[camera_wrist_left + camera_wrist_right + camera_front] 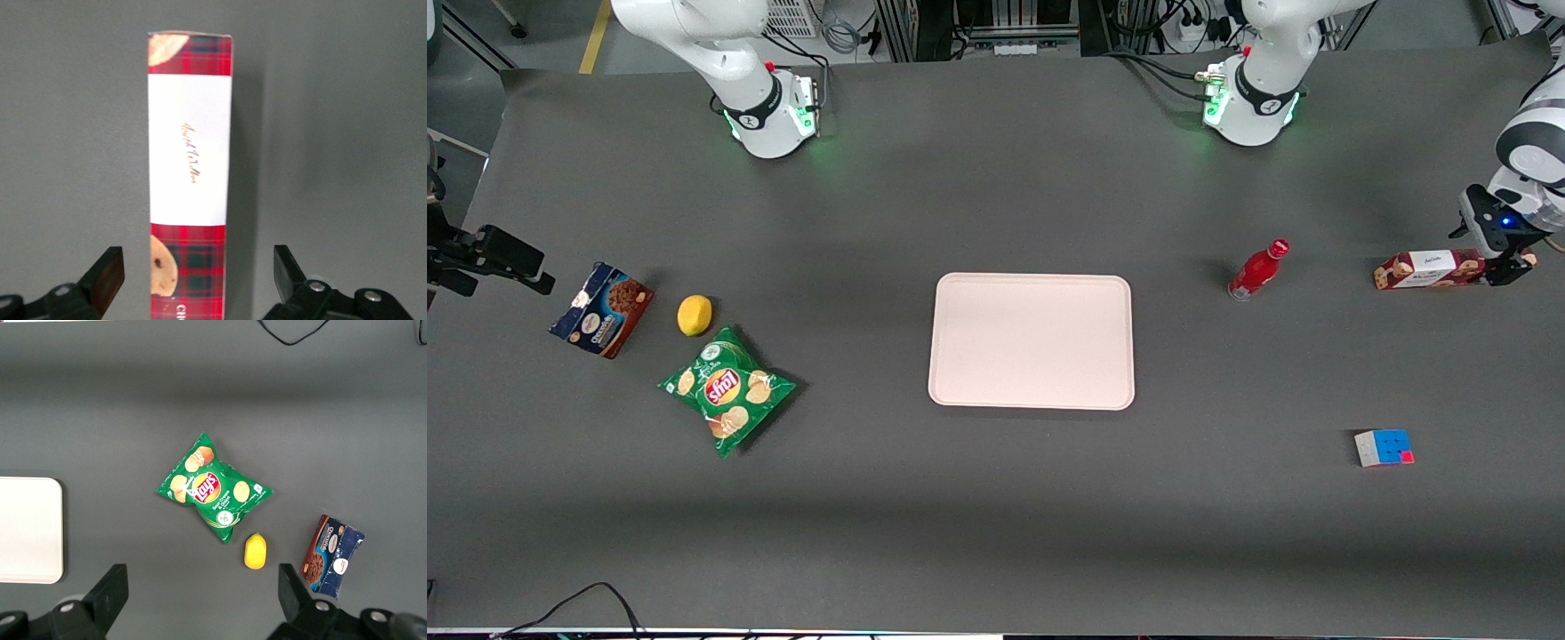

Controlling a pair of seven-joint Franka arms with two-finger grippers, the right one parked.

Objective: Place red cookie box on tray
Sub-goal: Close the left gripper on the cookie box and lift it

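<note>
**Lining up on the cookie box**

Rubik's cube (1384, 447) sits nearest the front camera, out of my way. My gripper (199, 277) hangs spread wide astride one end of the red cookie box (1430, 269), which lies on the table toward my end, well apart from the tray (1032, 341). I judge the next move is lowering and closing. Only my wrist view shows both fingers (107, 275) clear of the carton.

The front camera is looking down from high up at the whole table (996, 533). The left wrist camera is hanging close over the red cookie box (190, 173), with the gripper (199, 277) open around it. The right wrist camera is looking down, sharing the tray (30, 530) with the front.
</note>
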